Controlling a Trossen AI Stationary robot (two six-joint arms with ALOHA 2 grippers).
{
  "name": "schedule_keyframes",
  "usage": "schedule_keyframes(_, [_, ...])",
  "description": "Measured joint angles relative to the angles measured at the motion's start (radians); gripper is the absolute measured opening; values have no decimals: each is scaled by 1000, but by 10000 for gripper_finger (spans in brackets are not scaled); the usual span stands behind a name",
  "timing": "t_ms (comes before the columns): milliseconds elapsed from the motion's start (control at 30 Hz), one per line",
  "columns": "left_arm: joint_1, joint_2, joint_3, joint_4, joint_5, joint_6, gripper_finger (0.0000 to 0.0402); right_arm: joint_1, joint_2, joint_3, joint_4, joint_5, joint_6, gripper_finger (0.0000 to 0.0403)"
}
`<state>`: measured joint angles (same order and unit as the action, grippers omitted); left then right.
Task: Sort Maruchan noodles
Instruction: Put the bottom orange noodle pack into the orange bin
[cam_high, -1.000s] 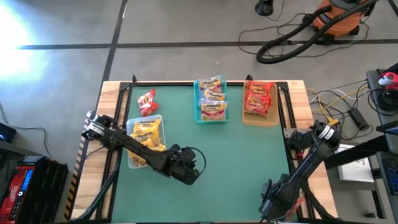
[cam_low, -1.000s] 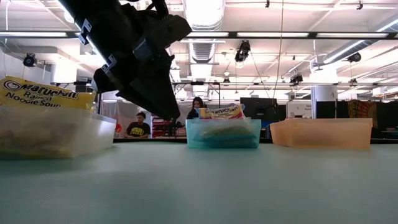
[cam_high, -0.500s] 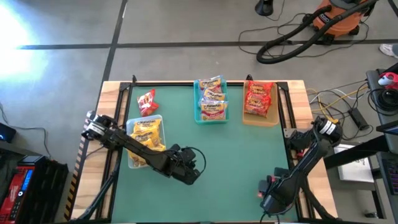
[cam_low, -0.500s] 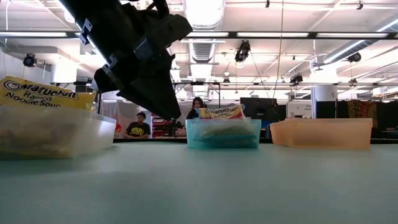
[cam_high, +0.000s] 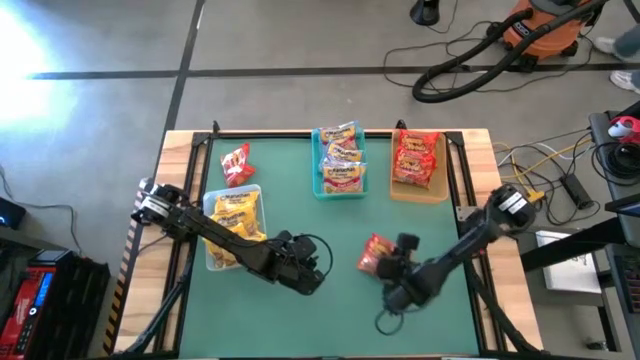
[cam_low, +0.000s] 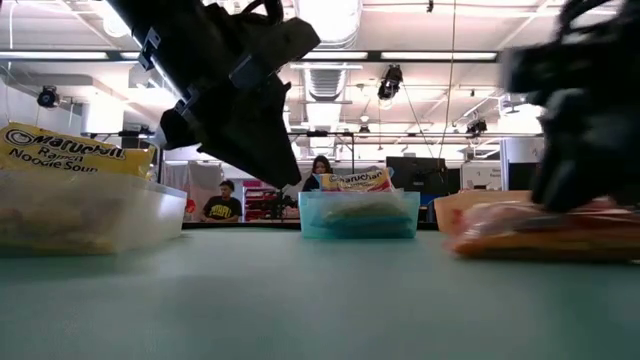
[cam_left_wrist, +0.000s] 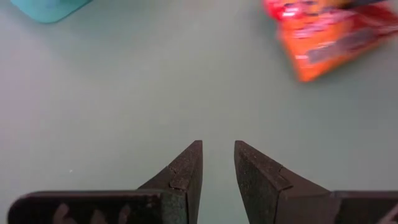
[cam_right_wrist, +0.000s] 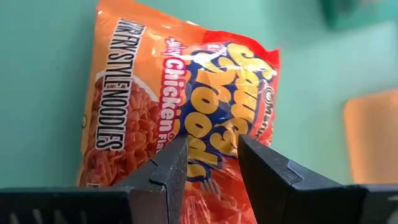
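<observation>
Most packets were already sorted: yellow ones in the clear tray (cam_high: 212, 262), banded ones in the teal tray (cam_high: 321, 190), red ones in the tan tray (cam_high: 437, 194). One red packet (cam_high: 236, 165) lay loose near the table's back edge. The right gripper (cam_high: 392, 262) was clamped on a crinkly orange-red Maruchan packet (cam_high: 374, 252) over mid-table. The left gripper (cam_left_wrist: 216, 163) hovered empty, fingers narrowly apart.

Three trays stand on the surface, one clear (cam_high: 212, 262), one teal (cam_high: 322, 192) and one tan (cam_high: 440, 193), each heaped with noodle packets too overlapped to count, plus two loose red packets, one far-left (cam_high: 236, 165), one mid-surface (cam_high: 376, 253).
</observation>
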<state>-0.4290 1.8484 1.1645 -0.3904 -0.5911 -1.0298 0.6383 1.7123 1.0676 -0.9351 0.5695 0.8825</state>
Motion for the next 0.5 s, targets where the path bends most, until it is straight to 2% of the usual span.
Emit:
schedule_keyframes(100, [0,0,0,22,1,0,76,-94,0,-20,86,32,-35,132])
schedule_keyframes(233, [0,0,0,56,1,0,76,-207,-1,-30,288,31,-40,132])
schedule_keyframes(333, [0,0,0,69,1,0,76,-267,-1,-19,421,-26,-51,132])
schedule_keyframes(500, [1,0,0,80,1,0,76,-309,-12,38,442,-171,-48,132])
